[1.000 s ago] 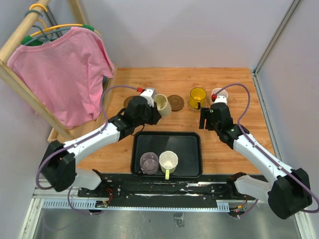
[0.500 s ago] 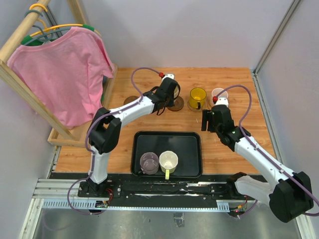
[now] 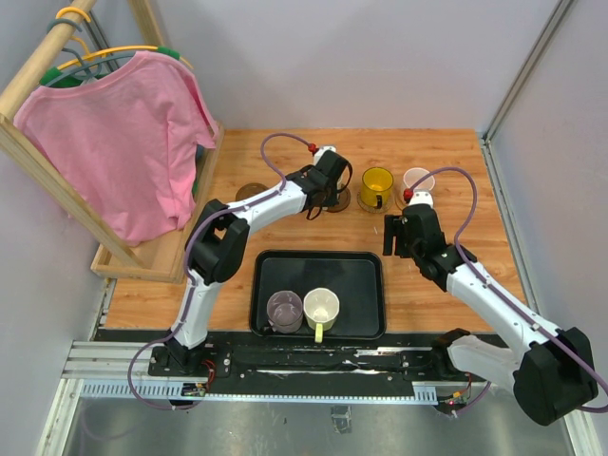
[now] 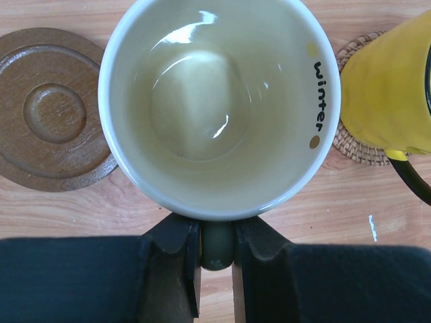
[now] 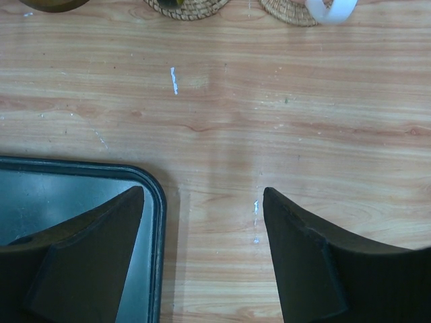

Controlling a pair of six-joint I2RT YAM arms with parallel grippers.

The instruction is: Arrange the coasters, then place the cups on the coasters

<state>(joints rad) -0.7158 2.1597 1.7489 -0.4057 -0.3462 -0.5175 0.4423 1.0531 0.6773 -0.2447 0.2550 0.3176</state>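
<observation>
**Top:** left arm (image 3: 256, 204) is stretched to the far middle of the surface (image 3: 285, 152). Left jaws sit over the edge of a dark brown coaster (image 3: 338, 201). Second brown coaster (image 3: 249, 193) is further left, partly behind the arm. Amber cup (image 3: 376, 185) and pale pink cup (image 3: 418, 179) stand to the right in the same far row. Black tray (image 3: 361, 285), near centre, holds the grey-lilac cup (image 3: 284, 309) and the white cup (image 3: 321, 306) with the yellowish handle. Right jaws hang just off the tray's far right corner.

**Left wrist:** left jaws are nearly closed, pinching the handle of the cream cup (image 4: 219, 108). Cup is upright and empty, with "winter" printed inside the rim. Can't tell if its base touches down. A brown coaster lies just beside it. On the other side, the amber cup stands on a woven coaster (image 4: 357, 138).

**Right wrist:** right jaws are wide apart with nothing between them, over bare wood. The tray corner is at near left. Another woven coaster (image 5: 289, 10) sits at the far edge under the pink cup.
</observation>
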